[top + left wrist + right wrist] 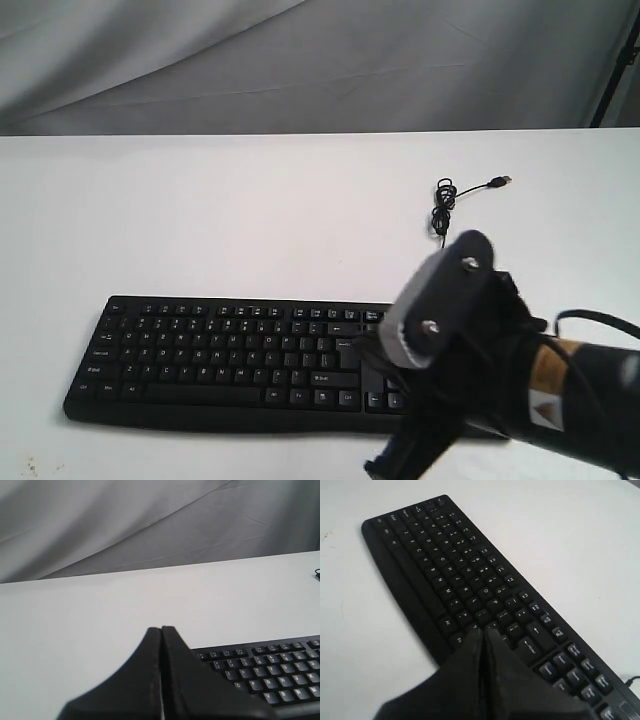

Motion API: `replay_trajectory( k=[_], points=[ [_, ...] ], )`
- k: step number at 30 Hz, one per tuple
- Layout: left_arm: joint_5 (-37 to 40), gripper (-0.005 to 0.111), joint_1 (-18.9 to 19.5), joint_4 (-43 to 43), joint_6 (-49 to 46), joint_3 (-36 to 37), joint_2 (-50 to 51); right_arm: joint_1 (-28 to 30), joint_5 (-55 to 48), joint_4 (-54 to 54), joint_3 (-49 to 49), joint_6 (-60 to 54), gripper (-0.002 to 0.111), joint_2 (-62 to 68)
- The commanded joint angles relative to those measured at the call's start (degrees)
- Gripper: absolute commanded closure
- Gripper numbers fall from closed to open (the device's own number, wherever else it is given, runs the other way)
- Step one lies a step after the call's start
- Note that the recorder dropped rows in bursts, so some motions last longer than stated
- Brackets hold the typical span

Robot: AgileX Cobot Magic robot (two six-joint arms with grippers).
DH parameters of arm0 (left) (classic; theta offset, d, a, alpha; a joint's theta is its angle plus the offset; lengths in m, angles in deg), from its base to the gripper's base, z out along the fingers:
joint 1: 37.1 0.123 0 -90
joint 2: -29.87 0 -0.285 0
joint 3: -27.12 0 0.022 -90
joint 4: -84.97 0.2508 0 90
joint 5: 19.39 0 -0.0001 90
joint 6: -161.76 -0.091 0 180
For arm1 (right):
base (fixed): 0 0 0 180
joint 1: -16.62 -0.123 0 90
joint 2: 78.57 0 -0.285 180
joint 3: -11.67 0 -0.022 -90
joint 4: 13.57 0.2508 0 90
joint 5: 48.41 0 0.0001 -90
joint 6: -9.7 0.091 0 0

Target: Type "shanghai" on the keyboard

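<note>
The black keyboard (230,360) lies along the near part of the white table, white legends facing up. Its thin cable ends in a coiled bundle with a USB plug (445,205) behind its right end. My right gripper (482,630) is shut with nothing in it. Its tips hover over the keyboard (445,570), close to the bottom rows at the right end of the letter block. The right arm (480,380) hides the keyboard's right end in the exterior view. My left gripper (161,628) is shut and empty, held beside the left end of the keyboard (270,672). It is outside the exterior view.
The white table (250,210) stretches back to a grey cloth backdrop (300,60). A dark stand leg (615,70) shows at the far right corner.
</note>
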Motion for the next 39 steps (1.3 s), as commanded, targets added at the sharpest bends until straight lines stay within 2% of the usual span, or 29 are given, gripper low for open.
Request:
replay_trajectory(
  k=[1, 7, 10, 16, 23, 26, 29, 39],
  points=[
    [-0.3, 0.107, -0.2, 0.0, 0.2, 0.2, -0.2, 0.1, 1.2, -0.7, -5.5, -0.3, 0.108, -9.4],
    [-0.3, 0.107, -0.2, 0.0, 0.2, 0.2, -0.2, 0.1, 0.9, -0.7, -10.7, -0.3, 0.108, -22.0],
    [-0.3, 0.107, -0.2, 0.0, 0.2, 0.2, -0.2, 2.0, 0.9, -0.7, -12.9, -0.1, 0.108, -28.8],
    [-0.3, 0.107, -0.2, 0.0, 0.2, 0.2, -0.2, 9.6, 0.9, 1.3, -17.5, 0.2, 0.108, -40.0],
    [-0.3, 0.107, -0.2, 0.0, 0.2, 0.2, -0.2, 22.6, -1.3, 1.3, -23.5, 5.7, 0.108, -51.5],
    [-0.3, 0.107, -0.2, 0.0, 0.2, 0.2, -0.2, 25.4, -2.1, 1.3, -25.2, 7.4, 0.108, -56.7],
    [-0.3, 0.107, -0.2, 0.0, 0.2, 0.2, -0.2, 26.6, -2.6, 1.3, -25.2, 7.4, 0.108, -60.9],
    [-0.3, 0.107, -0.2, 0.0, 0.2, 0.2, -0.2, 28.4, -16.0, -1.1, -25.2, 7.4, 0.108, -69.1]
  ],
)
